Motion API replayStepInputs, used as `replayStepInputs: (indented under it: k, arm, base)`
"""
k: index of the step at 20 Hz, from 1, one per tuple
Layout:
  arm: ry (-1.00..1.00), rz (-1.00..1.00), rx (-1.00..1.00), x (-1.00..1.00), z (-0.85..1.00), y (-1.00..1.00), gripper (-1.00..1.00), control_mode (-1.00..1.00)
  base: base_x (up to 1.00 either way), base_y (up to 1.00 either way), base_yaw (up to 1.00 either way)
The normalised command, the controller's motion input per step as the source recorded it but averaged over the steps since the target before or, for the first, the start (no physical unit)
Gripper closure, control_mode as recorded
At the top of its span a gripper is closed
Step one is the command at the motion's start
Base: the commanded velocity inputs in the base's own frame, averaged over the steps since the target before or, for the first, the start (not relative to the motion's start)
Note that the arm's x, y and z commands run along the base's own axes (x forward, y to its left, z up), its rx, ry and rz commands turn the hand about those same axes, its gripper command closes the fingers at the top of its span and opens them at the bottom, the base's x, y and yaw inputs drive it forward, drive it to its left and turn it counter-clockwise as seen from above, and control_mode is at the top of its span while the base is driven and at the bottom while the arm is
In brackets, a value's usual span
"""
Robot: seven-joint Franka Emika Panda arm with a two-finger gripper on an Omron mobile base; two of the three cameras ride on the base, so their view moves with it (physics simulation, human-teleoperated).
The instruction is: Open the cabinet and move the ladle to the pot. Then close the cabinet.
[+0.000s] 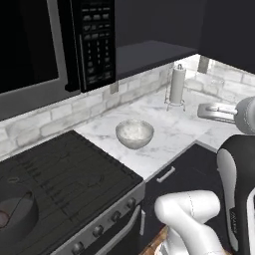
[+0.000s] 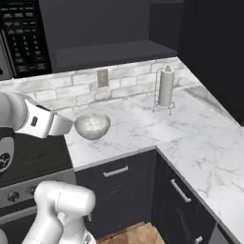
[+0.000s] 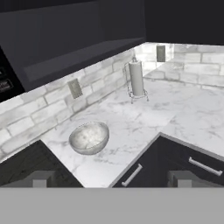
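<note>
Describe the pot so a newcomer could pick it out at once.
Start at the black stove left of the marble counter, below the microwave. The pot sits on its near-left burner: wide, low, dark grey-black, unlike the pale speckled bowl on the counter.

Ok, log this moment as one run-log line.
phase: start | gripper: open, empty, above counter edge | cabinet: shut | pot: on stove, front left | bowl: on counter | ladle: unseen

Pot (image 1: 17, 216) cut by left edge; cabinet (image 2: 105, 24) cropped at top.
</note>
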Motion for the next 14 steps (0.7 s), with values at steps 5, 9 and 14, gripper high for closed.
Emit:
replayStepInputs:
  k: [5,9,14]
  arm:
    - [0.00,0.00,0.00,0.00,0.00,0.00,-1.00,1.00]
    - [0.00,0.00,0.00,0.00,0.00,0.00,-1.00,1.00]
    - [0.00,0.00,0.00,0.00,0.00,0.00,-1.00,1.00]
  base:
    - [0.00,-0.19,-0.37]
    - [0.00,-0.11,-0.34]
    - [0.17,-0.05,-0.23]
